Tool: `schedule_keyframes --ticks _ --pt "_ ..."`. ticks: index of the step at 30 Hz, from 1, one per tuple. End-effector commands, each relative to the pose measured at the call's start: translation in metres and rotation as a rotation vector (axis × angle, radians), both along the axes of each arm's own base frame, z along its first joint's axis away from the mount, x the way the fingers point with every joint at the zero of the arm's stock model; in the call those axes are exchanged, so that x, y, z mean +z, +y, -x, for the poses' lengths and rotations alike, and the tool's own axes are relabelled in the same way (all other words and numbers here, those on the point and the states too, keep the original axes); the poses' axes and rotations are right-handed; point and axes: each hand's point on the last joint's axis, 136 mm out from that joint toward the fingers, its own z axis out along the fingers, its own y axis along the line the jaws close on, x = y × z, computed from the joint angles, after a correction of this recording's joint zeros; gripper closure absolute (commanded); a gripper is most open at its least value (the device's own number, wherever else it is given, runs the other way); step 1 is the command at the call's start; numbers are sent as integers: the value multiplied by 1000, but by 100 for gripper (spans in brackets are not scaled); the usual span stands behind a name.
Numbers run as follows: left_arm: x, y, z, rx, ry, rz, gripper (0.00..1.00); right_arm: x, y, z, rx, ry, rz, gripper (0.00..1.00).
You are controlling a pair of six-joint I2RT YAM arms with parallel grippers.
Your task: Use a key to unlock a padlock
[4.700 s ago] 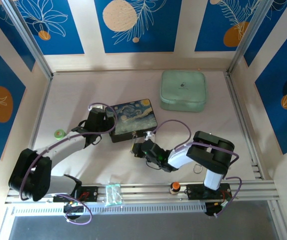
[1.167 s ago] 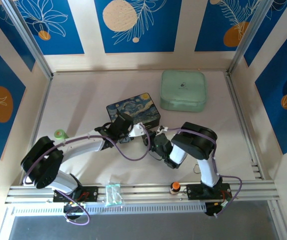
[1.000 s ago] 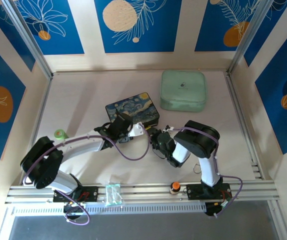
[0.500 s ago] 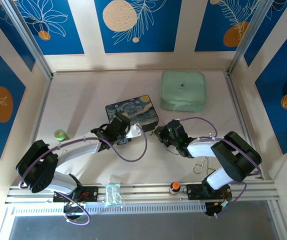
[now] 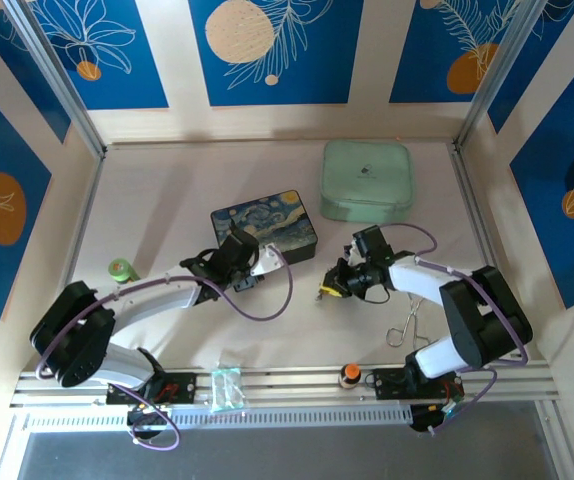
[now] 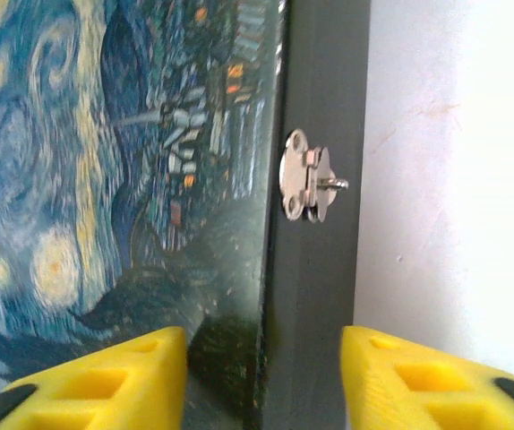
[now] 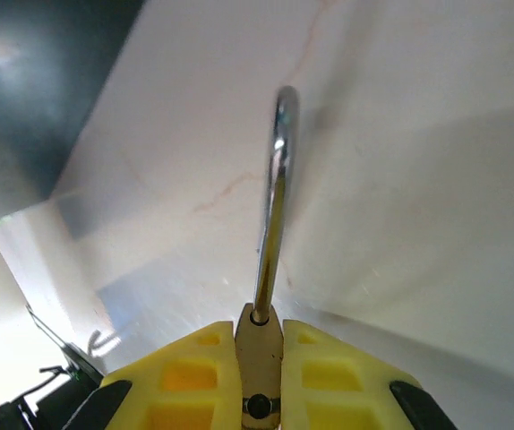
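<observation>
right gripper (image 7: 259, 351) pinches the padlock (image 7: 273, 215) by its brass body, held just over the table (image 7: 418, 161) | tiny, light, rigid, probably slick: grip the flat faces | left gripper (image 6: 263, 372) spread astride the box (image 6: 105, 179) edge

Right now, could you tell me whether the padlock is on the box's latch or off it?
Off. The latch is bare, and the right pincer clamps the padlock, away from the box.

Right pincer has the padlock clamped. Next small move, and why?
Probably lower the right pincer and release the padlock onto the bare table. The lock sits clamped there with its shackle pointing outward, and the hasp on the box is bare, so the lock looks already off.
</observation>
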Motion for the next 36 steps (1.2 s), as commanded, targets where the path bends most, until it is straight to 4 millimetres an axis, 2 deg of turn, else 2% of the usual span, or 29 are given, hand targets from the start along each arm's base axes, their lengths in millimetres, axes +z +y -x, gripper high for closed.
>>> schedule_keyframes --ticks 1,6,10,14,15,18,21,25,28,30,31,32,34,36 --pt "-8 18 3 68 35 -35 46 -5 -15 30 114 139 35 100" --pt "-1 41 -4 195 0 -82 39 -7 -25 28 121 159 50 98" --pt "5 47 -10 252 -10 -51 33 -10 -37 28 121 172 96 95" --pt "3 58 -18 307 -16 -66 32 -12 -45 24 117 152 154 90" --pt "3 62 -20 324 -15 -68 32 -11 -46 22 113 147 160 87" --pt "7 74 -26 385 -37 -69 30 -7 -48 19 114 134 189 70" --pt "18 86 -34 456 -79 -42 29 -6 -56 18 125 120 266 61" --pt "26 96 -42 509 -103 18 22 -1 -63 16 129 99 325 61" --pt "30 106 -48 558 -99 69 20 3 -74 13 137 70 439 61" --pt "36 103 -46 550 -92 114 19 6 -79 11 145 54 496 60" --pt "39 94 -41 511 -67 155 13 9 -78 11 146 38 503 58" --pt "44 88 -35 488 -52 210 0 15 -77 8 139 13 495 55" --pt "59 82 -26 475 -60 339 1 30 -76 -3 108 -67 482 45" --pt "73 83 -17 470 -94 453 1 49 -78 -18 81 -182 496 25"
